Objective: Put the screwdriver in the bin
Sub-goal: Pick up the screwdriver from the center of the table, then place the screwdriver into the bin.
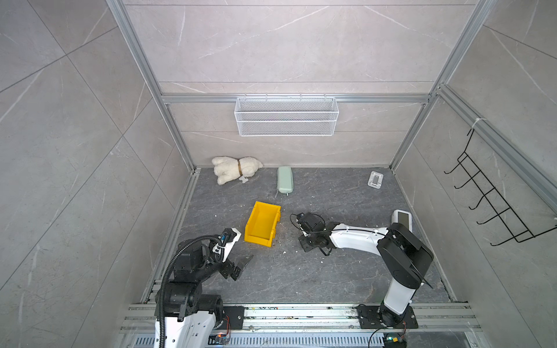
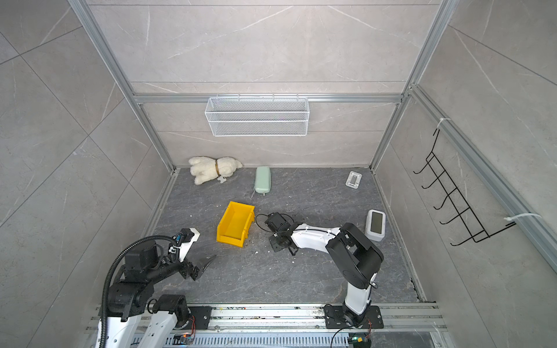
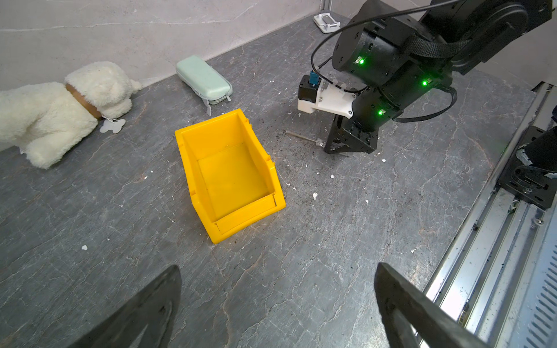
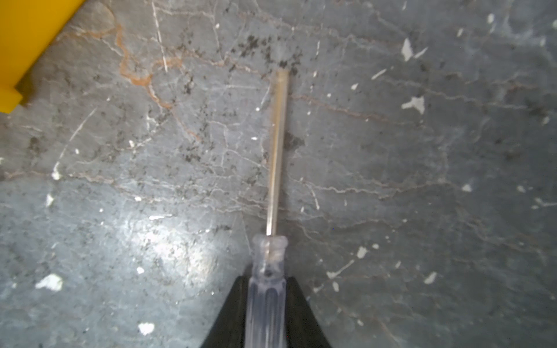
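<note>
Nearby, the plush dog [image 3: 60, 108] and green case [image 3: 205, 79] flank the bin [image 3: 229, 171].

Yellow bin [image 3: 232, 171]; clear-handled screwdriver [image 4: 266, 295]; white plush dog [image 3: 57, 111]; grey veined floor [image 3: 331, 241].

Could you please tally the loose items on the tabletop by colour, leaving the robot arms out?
White: 3, plush dog, stand, display device
Yellow: 1, bin
Pale green: 1, zip case
Clear: 1, screwdriver
Total: 6
</note>
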